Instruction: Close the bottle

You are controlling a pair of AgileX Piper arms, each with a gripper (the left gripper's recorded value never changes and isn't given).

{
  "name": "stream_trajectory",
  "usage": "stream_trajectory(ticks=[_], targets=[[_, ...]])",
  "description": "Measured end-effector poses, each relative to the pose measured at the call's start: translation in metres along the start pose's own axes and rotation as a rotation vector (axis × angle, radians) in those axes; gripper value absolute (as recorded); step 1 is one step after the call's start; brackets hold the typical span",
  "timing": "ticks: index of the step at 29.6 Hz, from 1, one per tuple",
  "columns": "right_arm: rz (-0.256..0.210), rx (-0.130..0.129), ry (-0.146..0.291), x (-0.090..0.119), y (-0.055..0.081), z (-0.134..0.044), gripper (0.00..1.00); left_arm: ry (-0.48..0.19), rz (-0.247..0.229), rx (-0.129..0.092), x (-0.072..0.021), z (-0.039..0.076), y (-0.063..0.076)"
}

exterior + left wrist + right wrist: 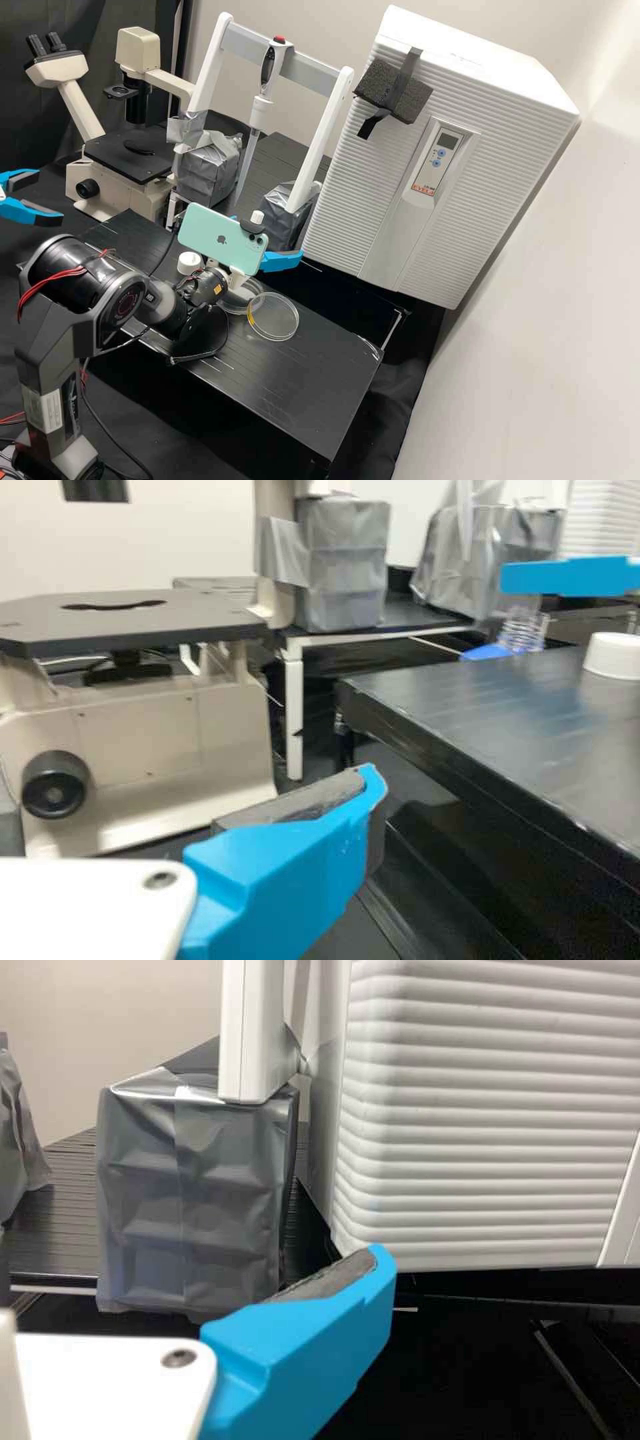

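Note:
A white cap (190, 261) lies on the raised black platform (320, 380); it also shows in the left wrist view (612, 652). A small clear ribbed bottle (522, 630) stands farther back on that platform, between the two blue fingers (570, 575) of the right gripper, which stand wide apart. From above, a mint-green phone (223, 238) on the right arm hides the bottle, and one blue finger (283, 259) pokes out beside it. My left gripper (48, 195) hangs open at the far left, off the platform, one finger (300, 850) in its own view.
Two clear petri dishes (273, 315) lie on the platform near the right arm. A beige microscope (113, 153) stands at the back left. A pipette rack (267, 87) on grey taped blocks (207, 163) and a big white ribbed appliance (453, 153) stand behind.

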Motion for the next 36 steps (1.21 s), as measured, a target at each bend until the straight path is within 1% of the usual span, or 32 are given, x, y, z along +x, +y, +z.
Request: stream_trajectory(ticks=[5,8,11,17,23,26,27,29,35,36], targets=[[0.0,0.0,0.0,0.0,0.0,0.0,1.0,-0.024,-0.013,0.0,0.0005,0.005,-0.003],[0.0,0.0,0.0,0.0,0.0,0.0,1.0,-0.05,-0.028,0.006,0.0011,0.009,-0.005],[0.0,0.0,0.0,0.0,0.0,0.0,1.0,-0.059,-0.03,0.005,0.0014,0.011,-0.005],[-0.001,0.0,-0.001,0.0,0.0,0.0,1.0,-0.067,-0.026,-0.022,-0.003,0.015,-0.005],[-0.001,0.0,-0.001,0.0,0.0,0.0,1.0,-0.089,-0.039,-0.021,-0.003,0.019,-0.007],[-0.001,0.0,-0.001,0.0,0.0,0.0,1.0,-0.092,-0.039,-0.026,-0.0039,0.02,-0.007],[-0.001,0.0,-0.001,0.0,0.0,0.0,1.0,-0.098,-0.041,-0.039,-0.005,0.022,-0.008],[-0.001,0.0,-0.001,0.0,0.0,0.0,1.0,-0.107,-0.037,-0.045,-0.0051,0.025,-0.006],[-0.001,0.0,-0.001,0.0,0.0,0.0,1.0,-0.118,-0.036,-0.08,-0.008,0.029,-0.007],[-0.001,0.0,-0.001,0.0,0.0,0.0,1.0,-0.118,-0.035,-0.079,-0.0083,0.029,-0.007]])
